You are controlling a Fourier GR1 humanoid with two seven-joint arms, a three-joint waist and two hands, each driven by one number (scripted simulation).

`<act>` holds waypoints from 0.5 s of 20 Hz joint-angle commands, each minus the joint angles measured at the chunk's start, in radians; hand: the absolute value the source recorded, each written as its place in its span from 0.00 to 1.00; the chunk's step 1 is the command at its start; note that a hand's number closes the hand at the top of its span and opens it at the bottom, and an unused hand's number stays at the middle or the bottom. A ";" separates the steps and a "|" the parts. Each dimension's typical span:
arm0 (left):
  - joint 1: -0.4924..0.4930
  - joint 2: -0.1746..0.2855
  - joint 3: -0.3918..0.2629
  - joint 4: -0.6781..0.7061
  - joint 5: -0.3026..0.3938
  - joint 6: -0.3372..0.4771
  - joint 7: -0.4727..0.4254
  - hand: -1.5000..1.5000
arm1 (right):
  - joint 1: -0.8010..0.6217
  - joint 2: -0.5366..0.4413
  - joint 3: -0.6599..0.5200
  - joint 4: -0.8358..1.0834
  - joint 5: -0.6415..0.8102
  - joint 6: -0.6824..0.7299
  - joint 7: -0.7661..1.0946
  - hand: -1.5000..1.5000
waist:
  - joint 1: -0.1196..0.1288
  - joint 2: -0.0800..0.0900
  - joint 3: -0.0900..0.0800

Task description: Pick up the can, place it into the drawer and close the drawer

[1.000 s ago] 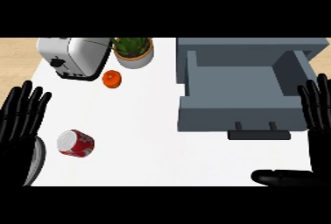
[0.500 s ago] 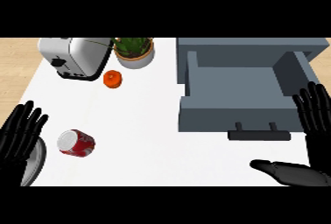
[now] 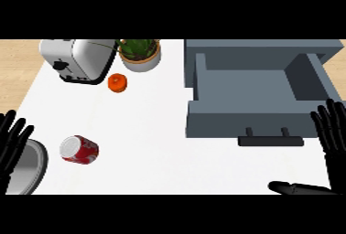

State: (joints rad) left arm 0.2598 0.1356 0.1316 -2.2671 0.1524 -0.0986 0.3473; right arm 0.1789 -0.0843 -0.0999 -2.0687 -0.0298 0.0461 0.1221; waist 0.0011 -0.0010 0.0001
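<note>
Can [image 3: 79,149], red and upright, stands near-left on the white counter [image 3: 148,119], just right of the left hand [image 3: 13,142], whose fingers are straight and hold nothing. The right hand [image 3: 334,133] is likewise open at the right edge, beside the handle [image 3: 270,140] of the open grey drawer [image 3: 236,119]. A toaster [image 3: 76,59], potted plant [image 3: 140,54] and orange [image 3: 117,82] stand far left.

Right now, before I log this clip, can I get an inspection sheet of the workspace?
Surface: white counter.
Job's things: red can at the left, untouched; grey drawer pulled open, nothing seen inside.
Clutter: toaster, potted plant, orange at back left; metal dish at lower left.
Hands: left hand open by left edge; right hand open by right edge, fingers straight.
Cables: nothing seen.
Surroundings: wooden floor beyond the counter.
</note>
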 commanded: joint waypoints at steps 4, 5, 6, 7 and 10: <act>-0.036 -0.002 0.086 0.097 0.025 -0.032 -0.028 0.00 | 0.092 0.014 -0.025 -0.032 -0.021 0.045 -0.049 0.00 | -0.003 0.000 0.000; -0.099 -0.016 0.015 0.084 -0.052 0.015 0.030 0.00 | 0.080 -0.001 -0.061 -0.004 -0.051 0.064 -0.074 0.00 | -0.005 0.001 0.000; -0.005 -0.044 0.038 0.100 -0.035 -0.033 -0.070 0.00 | 0.042 0.001 -0.039 0.020 -0.013 0.053 -0.051 0.00 | 0.000 0.000 0.000; -0.023 -0.079 -0.023 0.150 -0.107 -0.006 -0.099 0.00 | 0.063 -0.003 -0.049 -0.015 -0.038 0.065 -0.036 0.00 | -0.003 0.000 0.000; -0.094 -0.045 0.035 0.274 -0.063 -0.031 -0.136 0.00 | 0.058 -0.015 -0.094 0.066 -0.055 0.091 -0.107 0.00 | -0.003 0.001 0.000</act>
State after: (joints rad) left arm 0.1883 0.1042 0.1661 -2.0904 0.1061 -0.1148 0.2750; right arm 0.2370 -0.0846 -0.1494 -2.0588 -0.0575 0.1034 0.0626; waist -0.0023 -0.0004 -0.0001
